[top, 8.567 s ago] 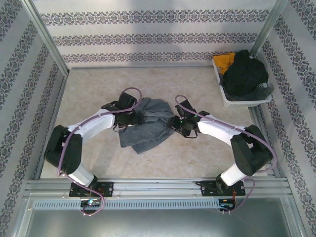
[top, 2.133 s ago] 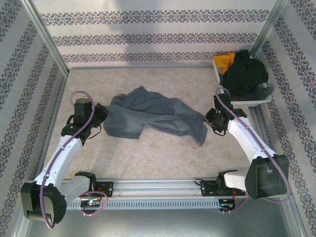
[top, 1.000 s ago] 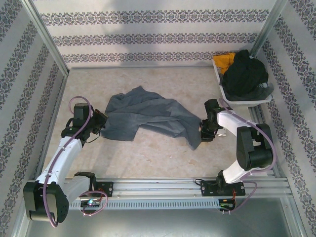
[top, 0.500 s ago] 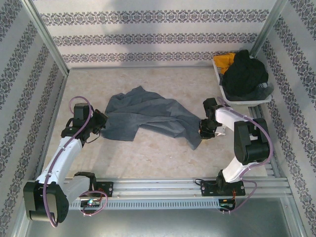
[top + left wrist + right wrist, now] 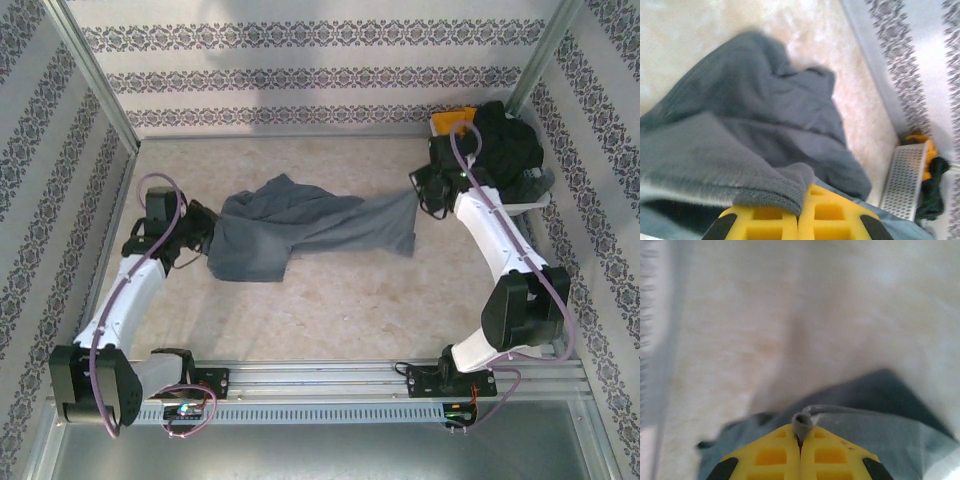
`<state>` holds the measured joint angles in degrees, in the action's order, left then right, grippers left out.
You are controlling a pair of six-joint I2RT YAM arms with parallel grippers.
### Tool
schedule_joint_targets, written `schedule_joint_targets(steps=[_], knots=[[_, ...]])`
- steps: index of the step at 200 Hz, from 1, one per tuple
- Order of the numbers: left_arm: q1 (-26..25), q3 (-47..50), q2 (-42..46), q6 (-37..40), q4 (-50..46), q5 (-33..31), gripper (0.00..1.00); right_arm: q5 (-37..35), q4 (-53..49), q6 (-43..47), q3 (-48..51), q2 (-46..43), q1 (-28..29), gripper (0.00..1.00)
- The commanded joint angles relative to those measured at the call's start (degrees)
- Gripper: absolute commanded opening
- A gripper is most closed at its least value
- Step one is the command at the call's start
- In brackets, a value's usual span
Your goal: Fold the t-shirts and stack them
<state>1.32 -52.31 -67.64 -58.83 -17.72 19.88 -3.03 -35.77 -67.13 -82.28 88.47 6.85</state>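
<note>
Lying crumpled across the table (image 5: 330,310): grey shirt (image 5: 300,230), drawn out between both arms. Clamped at its left edge by left gripper (image 5: 203,230), closed on a thin layer. Pinched at its right corner by right gripper (image 5: 422,192), closed tight on the hem, just beside the tray (image 5: 533,203). Heaped in that tray: black shirt (image 5: 505,145), with yellow shirt (image 5: 452,122) at the far end.

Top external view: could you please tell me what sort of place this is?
Likely a robot lab cell dressed as a home: patterned wallpaper panels, silver aluminium frame rail, slate blue-grey cloth t-shirt being handled.
</note>
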Motion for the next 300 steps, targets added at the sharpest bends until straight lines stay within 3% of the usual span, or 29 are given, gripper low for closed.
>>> schedule_joint_targets(steps=[1,40,67,106,137,177,208,237,268,300], knots=[[2.33,-7.11,-2.58,-3.53,6.21,3.28,0.00,-2.38,2.01,11.62,-7.84,0.37,-1.05,0.00],[6.00,-21.80,-9.57,-6.44,10.26,7.21,0.00,0.77,3.01,17.40,-24.73,4.10,-2.87,0.00],[8.17,-26.63,-10.22,-9.36,13.40,7.38,0.00,-0.98,4.41,19.15,-26.95,1.19,-3.68,0.00],[9.40,-22.40,-4.15,-9.80,10.86,4.99,0.01,-2.69,10.32,21.30,-9.54,-13.39,-3.78,0.00],[9.38,-15.44,4.42,-7.50,-4.84,-3.94,0.01,-5.94,7.96,18.95,5.02,-26.34,-2.77,0.00],[8.98,-2.66,9.61,-8.48,-6.40,-2.90,0.00,-6.23,6.09,17.08,14.85,-31.88,1.55,0.00],[8.62,-1.07,-0.90,-4.28,-2.24,1.10,0.00,-1.21,9.62,15.71,16.86,-22.28,2.44,0.00],[8.61,-5.58,-17.75,-4.35,9.85,7.13,0.00,6.07,19.95,16.43,9.91,-4.67,1.11,0.00],[8.61,-25.17,-31.06,-6.36,13.27,8.92,0.00,11.19,19.75,16.91,-14.72,14.25,-1.25,0.00],[9.11,-51.92,-37.12,-2.50,2.84,6.19,0.00,10.33,17.94,16.61,-37.21,21.42,-3.25,0.00]])
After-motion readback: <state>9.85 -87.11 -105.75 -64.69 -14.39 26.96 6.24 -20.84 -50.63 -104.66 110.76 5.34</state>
